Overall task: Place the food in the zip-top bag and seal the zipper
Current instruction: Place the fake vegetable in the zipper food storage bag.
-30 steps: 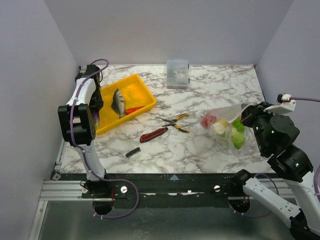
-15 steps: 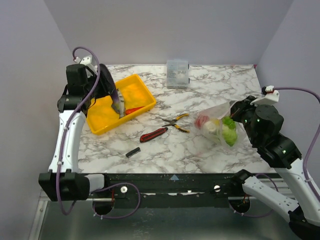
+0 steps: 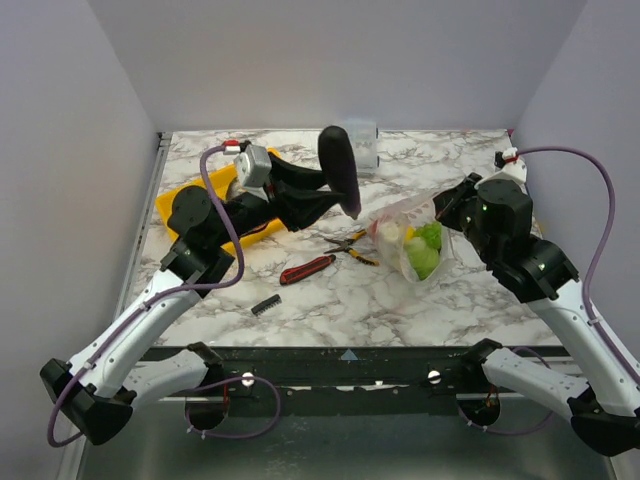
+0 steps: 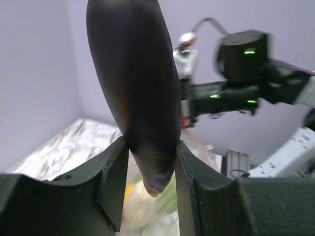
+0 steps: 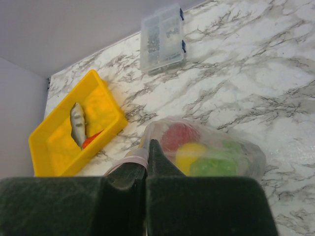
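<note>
- Nearest you, the red-handled knife (image 3: 307,268) and pliers (image 3: 355,245) lie on the surface (image 3: 330,300) just left of the bag. They're not food, so route the left arm above them.
- The zip-top bag (image 3: 412,250) lies right of centre with the tomato (image 5: 177,136), yellow fruit (image 5: 191,152) and green pieces (image 5: 219,162) already inside.
- The right gripper (image 5: 146,152) is pressed together on the mouth edge, pinching the zipper (image 5: 130,160) strip and lifting it. Hold that pinch firm and high so the mouth faces the left arm.
- I can't tell from these views how wide the mouth gapes. Check before you commit.
- The left gripper (image 4: 150,172) clamps the eggplant (image 3: 340,170) near its narrower end, upright in the air just left of and above the mouth.
- The eggplant is long, so tilt it until the fat free end leads. Aim under the lifted strip and let go only once most of it is inside.
- The film is thin and the bag looks fairly full. Push slowly, or you'll likely drag the edge out of the pinch.
- Far left, the fish (image 5: 77,125) is in the yellow tray (image 5: 49,145), not yet bagged. Seal after it goes in.
- Ignore the clear box (image 5: 161,38) at the far edge.
</note>
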Available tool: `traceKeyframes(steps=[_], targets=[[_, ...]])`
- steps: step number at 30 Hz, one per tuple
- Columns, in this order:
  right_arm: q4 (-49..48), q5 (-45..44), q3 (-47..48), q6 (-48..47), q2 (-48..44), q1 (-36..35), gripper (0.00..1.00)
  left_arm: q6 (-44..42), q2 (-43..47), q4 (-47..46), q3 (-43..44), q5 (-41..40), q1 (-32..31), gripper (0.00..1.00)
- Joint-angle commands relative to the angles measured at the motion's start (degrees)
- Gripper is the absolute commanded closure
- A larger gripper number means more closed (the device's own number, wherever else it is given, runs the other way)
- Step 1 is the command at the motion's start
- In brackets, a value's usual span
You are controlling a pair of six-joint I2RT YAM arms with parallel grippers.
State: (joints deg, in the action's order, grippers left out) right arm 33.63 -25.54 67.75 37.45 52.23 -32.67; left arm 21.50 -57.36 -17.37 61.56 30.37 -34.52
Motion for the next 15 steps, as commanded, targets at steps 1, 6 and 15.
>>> traceKeyframes(steps=[1, 6, 15], targets=[[-0.65, 1.26, 3.46, 2.72, 0.19, -0.12, 0.99, -7.95, -0.79, -13.99, 2.08, 7.74, -8.18, 1.0], [-0.69, 1.93, 4.18, 3.37, 0.66, -0.12, 0.99, -13.81, -4.46, -24.51, -0.54, 9.27, -16.23, 1.0], [-0.14, 4.98, 5.73, 5.99, 0.69, -0.1, 0.99, -24.8, -12.02, -26.26, -0.78, 13.16, -21.24, 1.0]])
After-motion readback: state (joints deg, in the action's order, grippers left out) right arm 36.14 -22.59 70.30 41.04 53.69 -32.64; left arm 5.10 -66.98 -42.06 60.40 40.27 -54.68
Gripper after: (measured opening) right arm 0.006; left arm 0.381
